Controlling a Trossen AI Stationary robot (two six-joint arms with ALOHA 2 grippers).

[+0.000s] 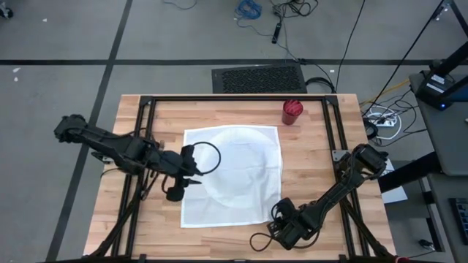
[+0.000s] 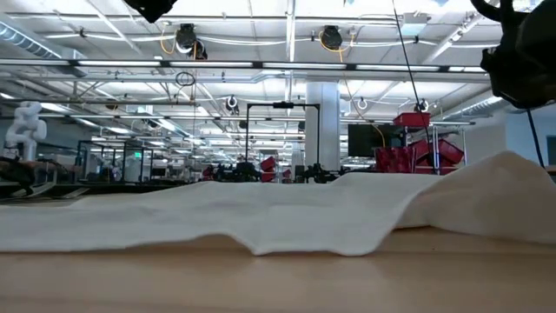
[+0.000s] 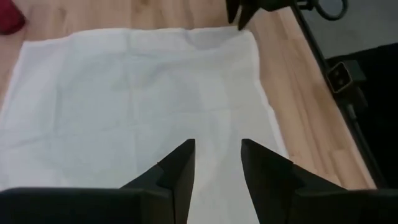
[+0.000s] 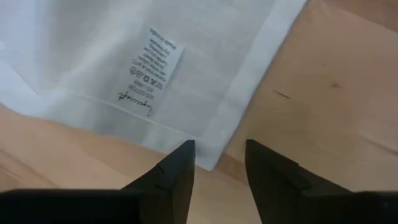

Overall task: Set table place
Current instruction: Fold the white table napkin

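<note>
White cloth (image 1: 232, 175) lay spread mid-surface (image 1: 314, 157) as a place mat; left claw (image 3: 217, 165) hovered parted over its edge, right claw (image 4: 219, 163) parted at its labelled corner, likely for straightening.

White cloth (image 1: 241, 172); red cup (image 1: 292, 112)

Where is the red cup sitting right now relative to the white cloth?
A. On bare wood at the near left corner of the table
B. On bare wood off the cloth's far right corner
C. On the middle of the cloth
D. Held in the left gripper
B: in the high view the red cup stands on the bare table just beyond the far right corner of the white cloth, touched by neither gripper.
</note>
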